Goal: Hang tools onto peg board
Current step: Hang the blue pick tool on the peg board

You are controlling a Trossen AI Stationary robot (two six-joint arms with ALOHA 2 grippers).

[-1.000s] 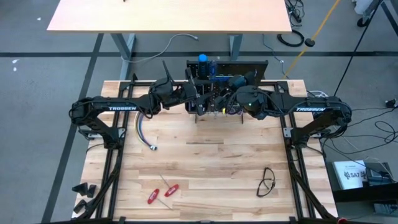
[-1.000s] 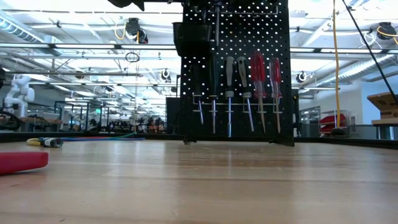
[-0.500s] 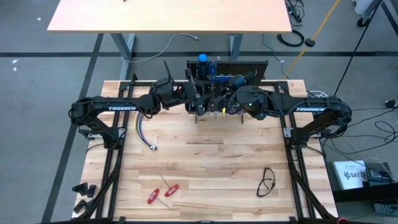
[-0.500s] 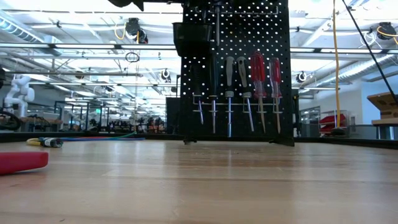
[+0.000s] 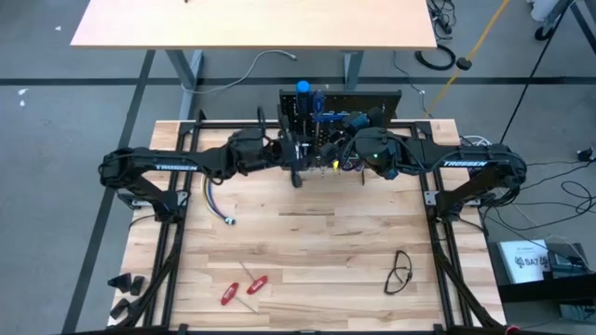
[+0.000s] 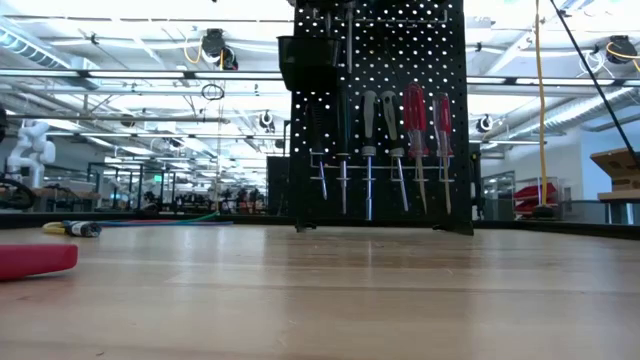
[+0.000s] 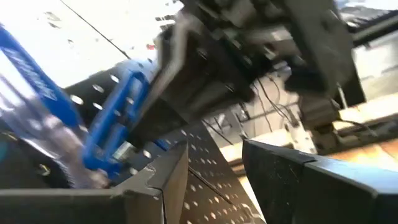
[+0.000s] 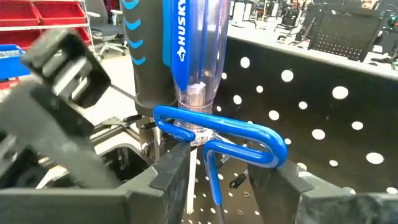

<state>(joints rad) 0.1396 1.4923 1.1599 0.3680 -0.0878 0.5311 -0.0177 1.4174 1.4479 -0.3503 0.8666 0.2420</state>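
Observation:
The black peg board (image 6: 380, 110) stands upright at the table's far edge, with black, grey and red-handled screwdrivers (image 6: 415, 120) hanging on its front. A clear and blue screwdriver (image 8: 193, 56) stands upright in a blue wire hook (image 8: 249, 140) on the board. My right gripper (image 8: 217, 165) is open just below that hook, its fingers on either side of the slim shaft (image 8: 189, 183) and the hook's stem. My left gripper (image 7: 214, 152), in the high view (image 5: 298, 170), is open in front of the board's left part with nothing between its fingers. Two red-handled tools (image 5: 240, 288) lie near the front edge.
A bundle of coloured wires (image 5: 212, 195) lies at the table's left. Dark glasses (image 5: 400, 272) lie at the near right. A small black bin (image 6: 308, 62) hangs on the board's upper left. The wooden table's middle (image 5: 317, 242) is bare.
My left gripper has swung a little away from the peg board toward the table's near edge and rolled slightly, staying open. My right gripper has kept still at the blue hook.

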